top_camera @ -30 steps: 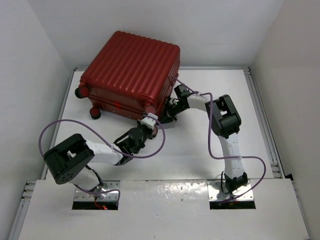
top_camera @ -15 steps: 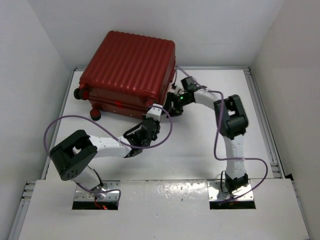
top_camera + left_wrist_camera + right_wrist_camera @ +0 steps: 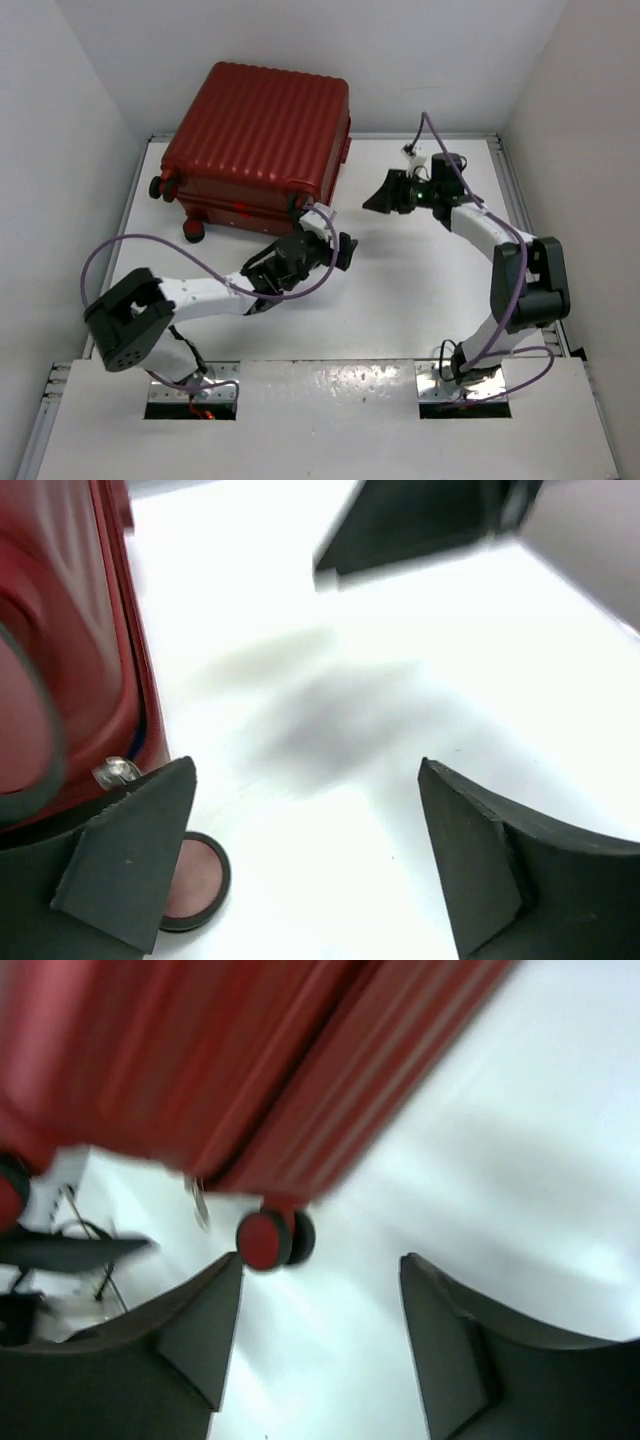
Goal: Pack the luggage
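The luggage (image 3: 262,135), a dark red ribbed hard-shell suitcase, lies shut at the back left of the table, its wheels (image 3: 190,230) toward the front. My left gripper (image 3: 326,232) hovers open at its front right corner, empty. In the left wrist view its fingers (image 3: 130,860) frame bare table beside the red shell (image 3: 60,630) and one wheel (image 3: 195,880). My right gripper (image 3: 383,195) is open and empty to the right of the case, apart from it. The right wrist view, blurred, shows the luggage (image 3: 250,1060) and a wheel (image 3: 265,1238) beyond the gripper (image 3: 320,1330).
White walls close in the table (image 3: 420,290) on the left, back and right. A raised white ledge (image 3: 330,410) with both arm bases runs along the near edge. Purple cables (image 3: 110,255) loop off each arm.
Both grippers have opened and let go at the suitcase's front right corner. The right arm has swung back and to the right, away from the case. The left wrist has shifted slightly right.
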Controlling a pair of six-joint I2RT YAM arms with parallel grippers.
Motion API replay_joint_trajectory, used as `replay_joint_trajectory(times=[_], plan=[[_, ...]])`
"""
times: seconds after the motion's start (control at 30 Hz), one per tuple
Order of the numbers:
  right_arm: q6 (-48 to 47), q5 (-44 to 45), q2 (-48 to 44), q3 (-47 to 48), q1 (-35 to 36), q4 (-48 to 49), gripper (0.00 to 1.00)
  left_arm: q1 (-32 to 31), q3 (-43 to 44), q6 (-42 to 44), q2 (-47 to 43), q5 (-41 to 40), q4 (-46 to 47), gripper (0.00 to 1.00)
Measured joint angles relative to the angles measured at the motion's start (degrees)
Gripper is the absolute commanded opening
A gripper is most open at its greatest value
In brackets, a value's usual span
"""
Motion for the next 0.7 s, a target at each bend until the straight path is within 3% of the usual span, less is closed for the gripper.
replay_joint_trajectory(times=[0.2,0.33,0.5,0.57,0.7], plan=[[-2.6,8.85,-12.87,-14.91,7.17,3.58,0.52,0.44,-3.21,4.04,-17.2,3.19,-4.02,1.0],[-3.89,18.05,-18.49,-19.71,15.41,9.2,0.48,2.58,-0.02,4.07,-29.66,1.31,-15.3,1.0],[-5.27,31.91,-18.14,-21.05,26.29,13.86,0.44,9.51,8.33,2.01,-33.0,-4.92,-31.69,1.0],[-4.35,36.26,-16.74,-20.94,29.88,15.41,0.46,13.46,8.0,1.97,-33.7,-7.08,-35.47,0.98],[-0.74,36.13,-10.4,-18.82,31.12,17.51,0.5,23.23,3.32,3.15,-36.39,-5.92,-39.1,1.0]])
